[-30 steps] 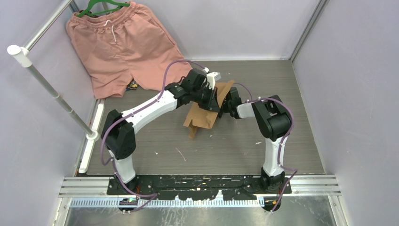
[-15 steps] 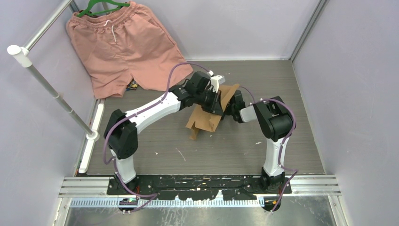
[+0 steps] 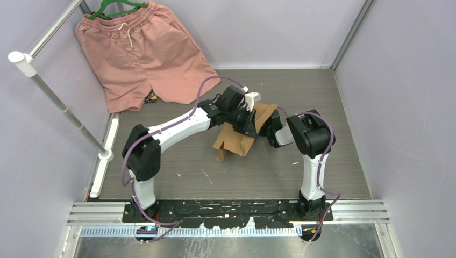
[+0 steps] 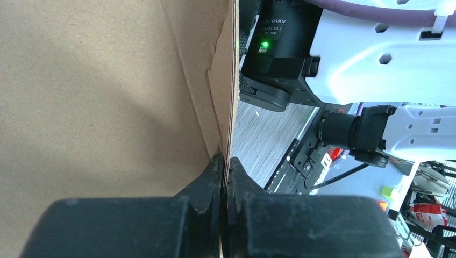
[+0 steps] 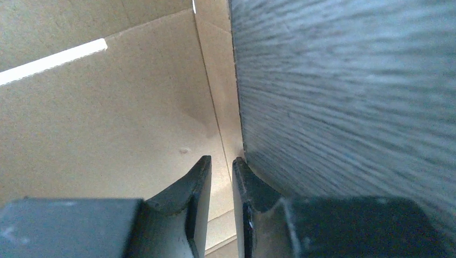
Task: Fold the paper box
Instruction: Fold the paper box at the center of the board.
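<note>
The paper box (image 3: 235, 141) is a brown cardboard sheet, partly folded, propped at the table's middle with one flap (image 3: 263, 113) raised between the two arms. My left gripper (image 3: 249, 121) is shut on a thin upright edge of the box (image 4: 234, 80), fingertips pinched together on it (image 4: 225, 161); a broad panel (image 4: 107, 97) fills the left of that view. My right gripper (image 3: 268, 132) sits just right of the flap. In its wrist view the gripper (image 5: 221, 159) shows a narrow gap, nothing clamped, and the cardboard (image 5: 118, 118) lies beyond the tips, its edge next to the right finger.
Salmon-pink shorts (image 3: 137, 51) hang on a green hanger at the back left. A metal rail (image 3: 59, 102) runs along the left wall. Purple walls close in the table on three sides. Small scraps (image 3: 204, 175) lie on the grey tabletop.
Both arms and the box have shifted slightly. The left gripper kept its hold on the cardboard edge. The right gripper stayed beside the flap.
</note>
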Action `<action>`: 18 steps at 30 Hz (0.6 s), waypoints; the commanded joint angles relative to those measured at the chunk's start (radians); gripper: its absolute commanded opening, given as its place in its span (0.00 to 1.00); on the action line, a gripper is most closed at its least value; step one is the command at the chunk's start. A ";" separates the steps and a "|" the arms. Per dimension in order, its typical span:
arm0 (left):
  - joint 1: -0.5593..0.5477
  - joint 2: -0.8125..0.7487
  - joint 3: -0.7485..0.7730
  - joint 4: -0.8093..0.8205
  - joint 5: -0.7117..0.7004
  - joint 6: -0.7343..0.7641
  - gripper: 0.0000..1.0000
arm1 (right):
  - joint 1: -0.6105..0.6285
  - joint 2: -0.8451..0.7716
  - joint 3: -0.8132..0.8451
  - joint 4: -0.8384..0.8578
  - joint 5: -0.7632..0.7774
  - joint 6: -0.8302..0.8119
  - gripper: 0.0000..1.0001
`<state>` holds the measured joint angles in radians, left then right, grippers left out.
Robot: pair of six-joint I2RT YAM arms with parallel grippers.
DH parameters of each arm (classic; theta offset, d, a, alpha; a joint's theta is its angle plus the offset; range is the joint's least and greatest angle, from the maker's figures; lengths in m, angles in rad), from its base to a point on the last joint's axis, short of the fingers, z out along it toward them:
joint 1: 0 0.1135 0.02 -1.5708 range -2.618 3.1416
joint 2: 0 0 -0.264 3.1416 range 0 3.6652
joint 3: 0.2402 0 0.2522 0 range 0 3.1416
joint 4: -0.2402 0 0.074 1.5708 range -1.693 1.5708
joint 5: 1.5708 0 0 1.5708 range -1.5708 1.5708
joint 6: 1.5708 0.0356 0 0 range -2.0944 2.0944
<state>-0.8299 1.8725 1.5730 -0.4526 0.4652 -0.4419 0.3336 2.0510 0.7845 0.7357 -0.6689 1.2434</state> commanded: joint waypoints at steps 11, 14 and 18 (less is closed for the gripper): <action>-0.025 0.020 -0.024 -0.034 0.031 0.015 0.03 | 0.011 -0.093 -0.025 0.094 -0.040 0.026 0.30; -0.025 0.019 -0.025 -0.034 0.030 0.017 0.03 | 0.012 -0.143 -0.021 -0.049 -0.009 -0.050 0.30; -0.025 0.017 -0.025 -0.035 0.029 0.019 0.03 | 0.010 -0.237 -0.001 -0.299 0.080 -0.211 0.30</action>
<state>-0.8371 1.8698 1.5723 -0.4538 0.4732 -0.4366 0.3309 1.9694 0.7513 0.5991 -0.6647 1.1893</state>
